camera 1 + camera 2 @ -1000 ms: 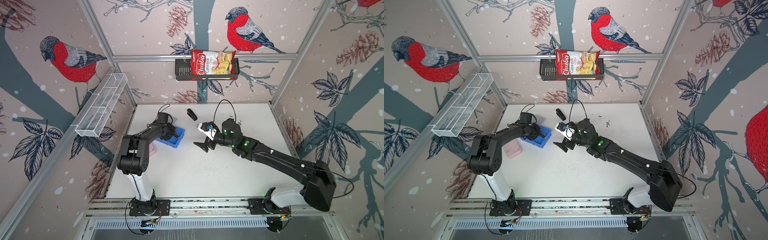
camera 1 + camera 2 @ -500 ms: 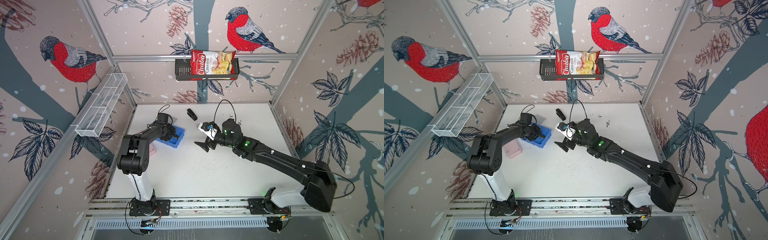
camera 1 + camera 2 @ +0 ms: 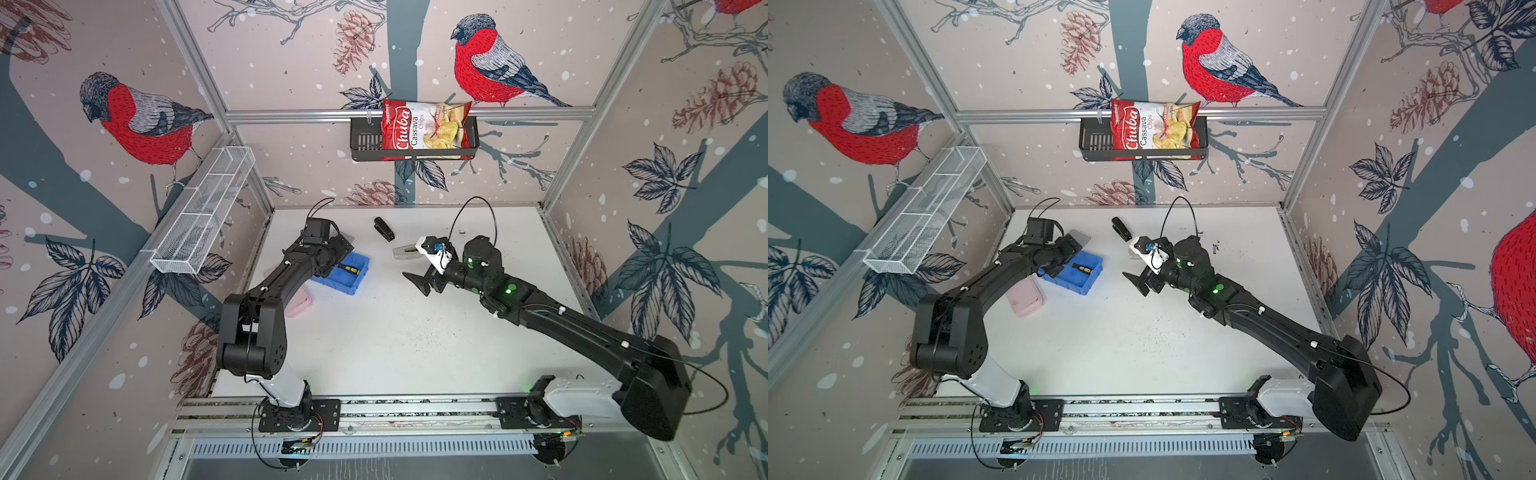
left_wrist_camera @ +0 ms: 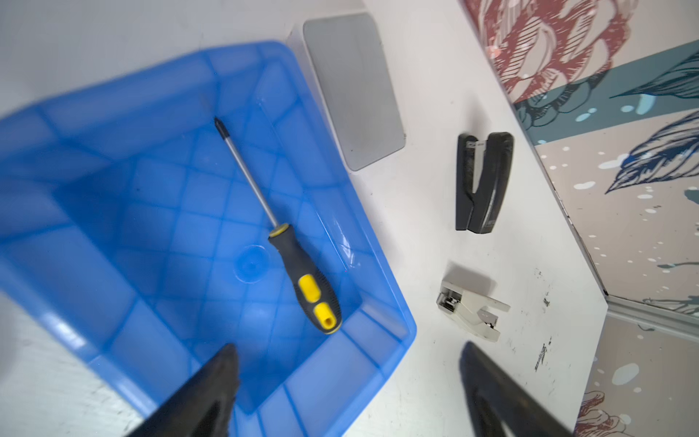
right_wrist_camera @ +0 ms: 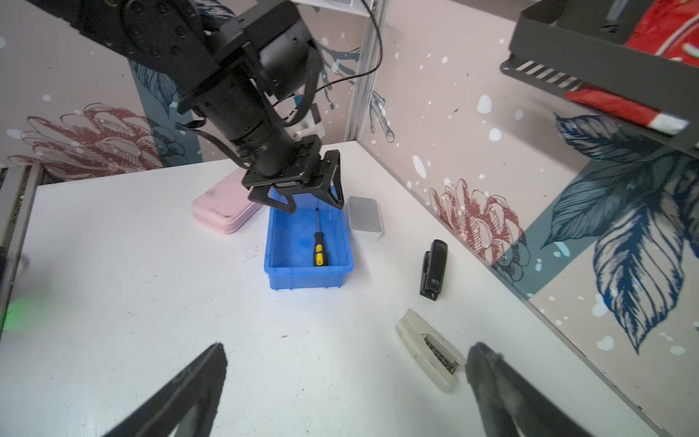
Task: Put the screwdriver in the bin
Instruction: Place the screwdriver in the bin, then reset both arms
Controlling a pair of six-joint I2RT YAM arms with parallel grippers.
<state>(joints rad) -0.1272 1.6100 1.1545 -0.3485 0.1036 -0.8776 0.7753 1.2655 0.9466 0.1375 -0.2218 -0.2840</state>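
The left gripper [image 5: 308,200] has its two black fingers [image 5: 278,204] spread wide apart, and nothing is between them. It hangs just above the far end of the bin [image 5: 306,280], not touching it. The screwdriver [image 4: 299,272] lies flat on the floor of the blue bin. It sits close to one long wall, with its thin metal tip pointing toward the end under the left gripper and its black and yellow handle near the other end. Both top views show the handle inside the bin too [image 3: 348,270].

The right gripper [image 5: 348,346] is also wide open and holds nothing. It hovers over the white table [image 5: 151,283], well apart from the bin. A white stapler [image 5: 427,348] lies on the table just beside one of its fingers.

Next to the bin lies a flat grey box [image 4: 351,90], nearly touching its long side. A pink case [image 5: 223,208] lies near the bin on the other side. A black stapler [image 4: 480,181] lies a bit further out, near the back wall
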